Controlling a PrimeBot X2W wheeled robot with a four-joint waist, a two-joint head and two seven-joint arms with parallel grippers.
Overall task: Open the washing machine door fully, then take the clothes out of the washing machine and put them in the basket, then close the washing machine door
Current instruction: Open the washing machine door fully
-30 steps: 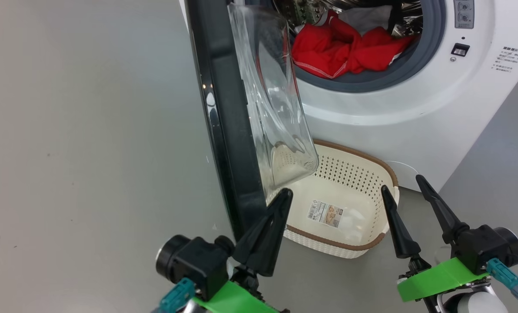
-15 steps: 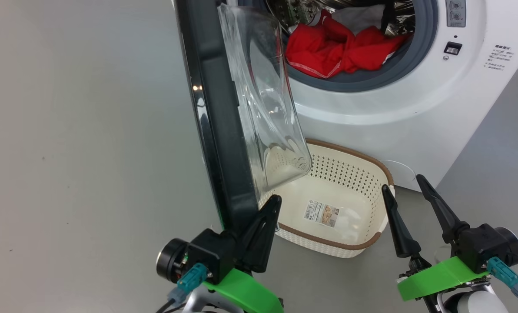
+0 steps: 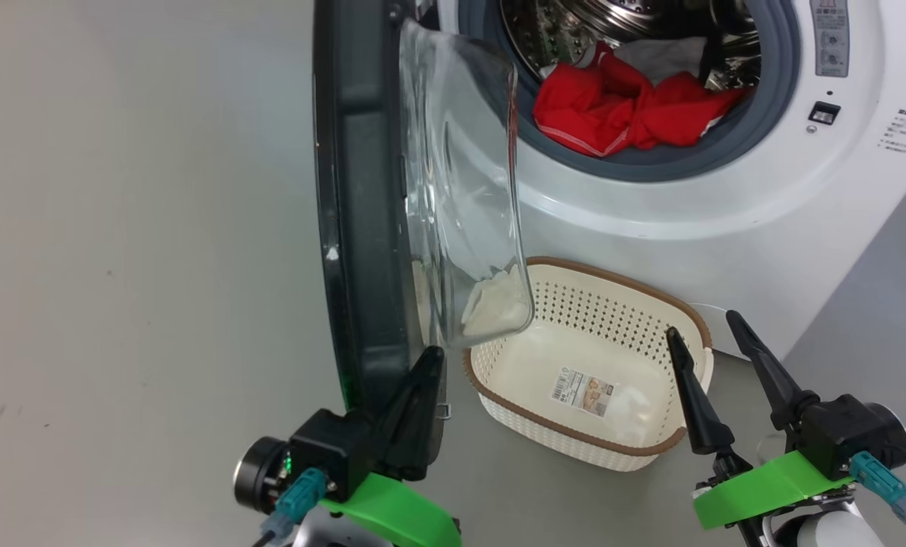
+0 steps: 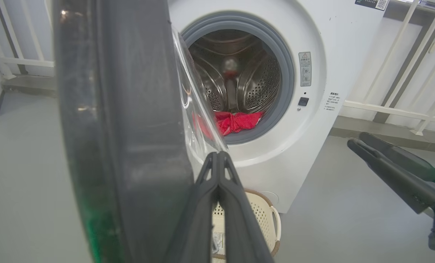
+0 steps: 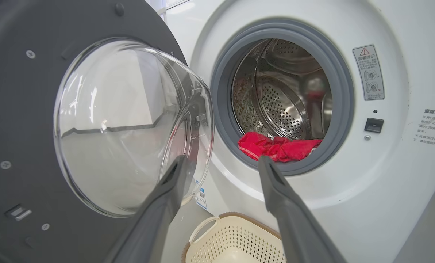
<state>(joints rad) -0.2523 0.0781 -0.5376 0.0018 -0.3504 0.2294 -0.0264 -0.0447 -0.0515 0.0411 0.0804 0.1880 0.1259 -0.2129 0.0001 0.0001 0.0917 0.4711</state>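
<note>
While the washing machine door stands swung well out from the washing machine, the head view catches it edge-on. It is glossy black, with its clear glass bowl bulging toward the opening. The clothes, bright red with white stitching, lie heaped at the machine's grey ring. The basket, cream and brown-rimmed, sits on the floor just before the machine. The left gripper, fingers pressed together on nothing, is at the door's lower edge; the right gripper is spread wide and empty.

Left wrist view: the joined fingers point at the machine, beside the door's inner face — contact unclear.

Right wrist view: parted fingers show before the door's glass bowl and the lower left edge of the machine's opening, with red fabric on the drum floor.
</note>
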